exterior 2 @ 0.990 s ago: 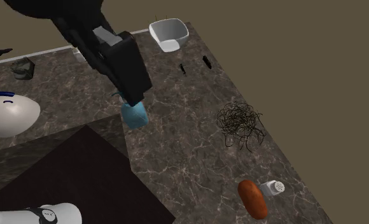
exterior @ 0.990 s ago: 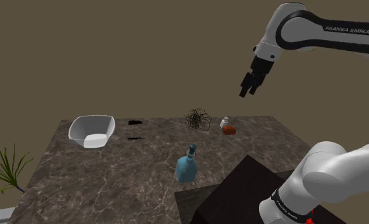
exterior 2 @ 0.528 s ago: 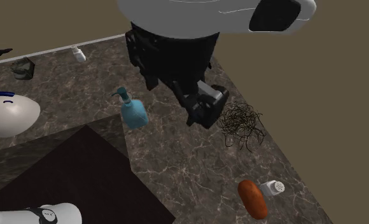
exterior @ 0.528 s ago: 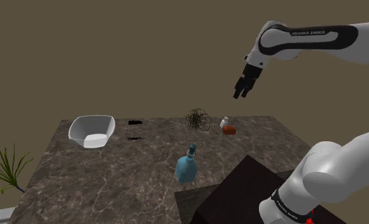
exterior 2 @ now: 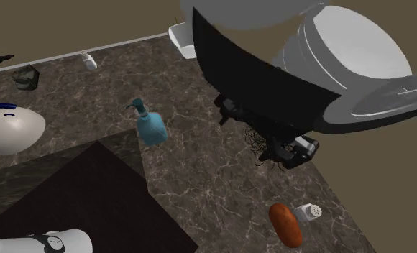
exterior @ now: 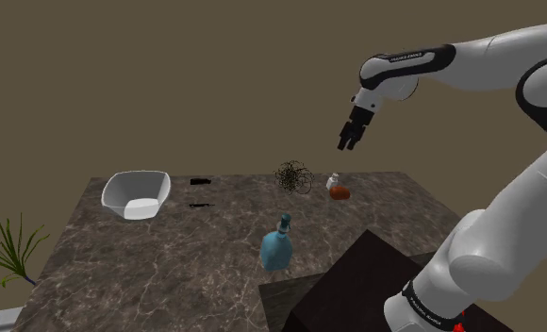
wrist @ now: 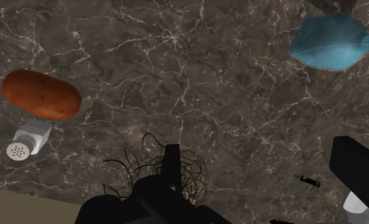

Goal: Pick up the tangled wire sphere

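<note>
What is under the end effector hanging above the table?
The tangled wire sphere rests on the dark marbled table, roughly beneath the open end effector. In the wrist view one black finger covers the sphere's middle, so whatever lies under that part is hidden.

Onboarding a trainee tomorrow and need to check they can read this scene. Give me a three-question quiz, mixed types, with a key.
1. True or false: the gripper is shut on the tangled wire sphere.
2. Multiple choice: the blue bottle A) lies on its side, B) stands upright on the table, C) hangs in the gripper.
3. Short answer: what lies right beside the white shaker?

Key
1. False. The gripper is open and hangs above the table, apart from the sphere.
2. B.
3. The brown oval thing.
</note>
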